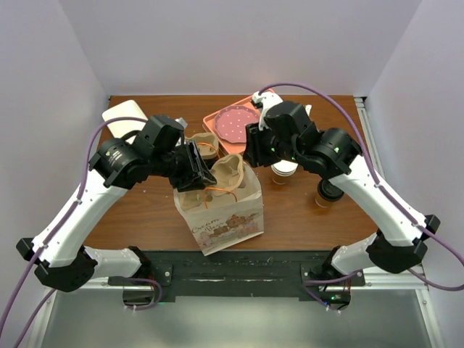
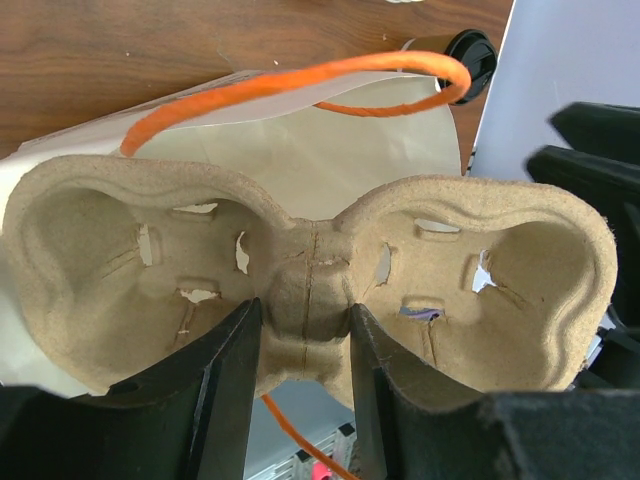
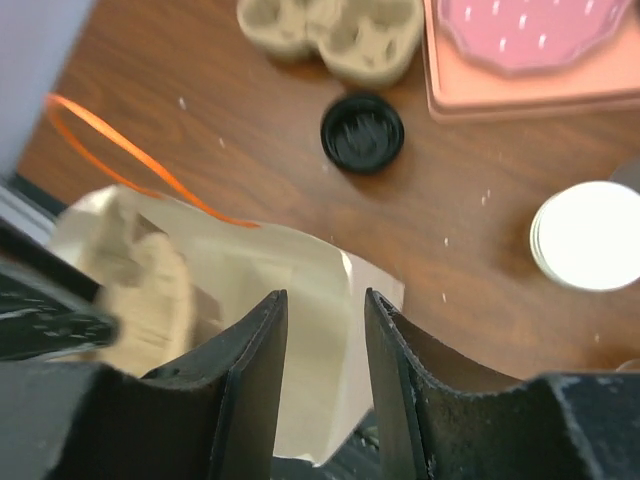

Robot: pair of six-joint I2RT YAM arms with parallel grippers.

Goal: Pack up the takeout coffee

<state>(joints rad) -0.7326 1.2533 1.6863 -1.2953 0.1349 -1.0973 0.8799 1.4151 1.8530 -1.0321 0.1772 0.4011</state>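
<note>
The takeout coffee point(image 1: 328, 191), a brown paper cup with a black lid, stands on the table right of the paper bag point(image 1: 225, 217); the left wrist view catches it point(image 2: 470, 55) beyond the bag's far rim. My left gripper point(image 1: 199, 170) point(image 2: 305, 315) is shut on the narrow middle of a pulp cup carrier point(image 2: 120, 250) and holds it over the bag's open mouth point(image 2: 330, 150). My right gripper point(image 1: 250, 154) point(image 3: 325, 300) is open at the bag's right rim, with the bag's white paper point(image 3: 300, 260) showing between its fingers and untouched.
A second pulp carrier point(image 1: 203, 143) point(image 3: 330, 30) lies behind the bag. A pink tray point(image 1: 217, 119) with a pink plate sits at the back. A stack of lidless cups point(image 1: 284, 172) point(image 3: 590, 235) stands under my right arm. A round black lid point(image 3: 362, 132) shows on the wood.
</note>
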